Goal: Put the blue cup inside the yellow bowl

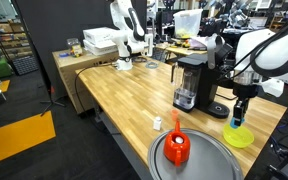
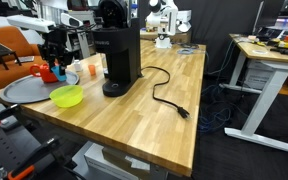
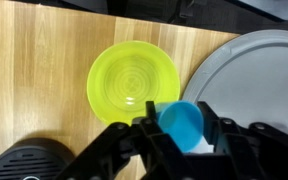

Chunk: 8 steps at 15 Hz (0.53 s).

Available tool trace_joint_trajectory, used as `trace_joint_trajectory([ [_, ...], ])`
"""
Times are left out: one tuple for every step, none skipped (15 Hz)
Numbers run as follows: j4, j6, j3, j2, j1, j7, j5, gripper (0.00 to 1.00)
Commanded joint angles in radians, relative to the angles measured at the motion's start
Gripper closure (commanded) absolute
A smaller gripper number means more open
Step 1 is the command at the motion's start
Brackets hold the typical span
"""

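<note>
The pincer (image 3: pixel 181 137) is filling the bottom of the wrist view, its two dark fingers (image 3: pixel 124 140) closing partway around the blue cup (image 3: pixel 184 120) and gripping it by its sides. The cup is hanging clear of the surface, with its open mouth facing the wrist camera. Just under the pincer the yellow bowl (image 3: pixel 134 82) is sitting upright and empty on the wooden surface (image 3: pixel 44 50), and in the wrist view the cup is overlapping the bowl's rim on the side toward the tray. In an exterior view the pincer (image 1: pixel 242 103) is pointing straight down, with the bowl (image 1: pixel 238 137) lying directly beneath it. Beside the pincer, the large grey tray (image 3: pixel 259 70) is lying flat, its edge coming close to the bowl. On the pincer's other side, the round black base of a coffee machine (image 3: pixel 19 165) is showing. Farther out, an orange-red vessel (image 1: pixel 177 148) is standing on the tray, and a small white bottle (image 1: pixel 157 123) is standing on the surface just beyond the tray. A black cable (image 2: pixel 169 97) is trailing across the surface away from the coffee machine.
</note>
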<state>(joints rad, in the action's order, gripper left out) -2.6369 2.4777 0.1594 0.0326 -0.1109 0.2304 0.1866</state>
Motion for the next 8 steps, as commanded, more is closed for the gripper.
trace_joint_trajectory([
  [-0.045,-0.009,-0.015,-0.038,-0.001,0.002,0.033,0.81],
  [-0.051,-0.009,-0.018,-0.039,-0.001,0.001,0.037,0.81],
  [-0.055,-0.009,-0.020,-0.037,-0.001,-0.007,0.032,0.81],
  [-0.057,-0.009,-0.021,-0.035,-0.001,-0.010,0.029,0.81],
  [-0.058,-0.013,-0.023,-0.036,0.000,-0.009,0.030,0.81],
  [-0.060,-0.015,-0.026,-0.039,0.001,-0.014,0.023,0.81],
  [-0.059,-0.015,-0.029,-0.038,0.002,-0.018,0.020,0.81],
  [-0.059,-0.013,-0.033,-0.036,0.004,-0.024,0.016,0.81],
])
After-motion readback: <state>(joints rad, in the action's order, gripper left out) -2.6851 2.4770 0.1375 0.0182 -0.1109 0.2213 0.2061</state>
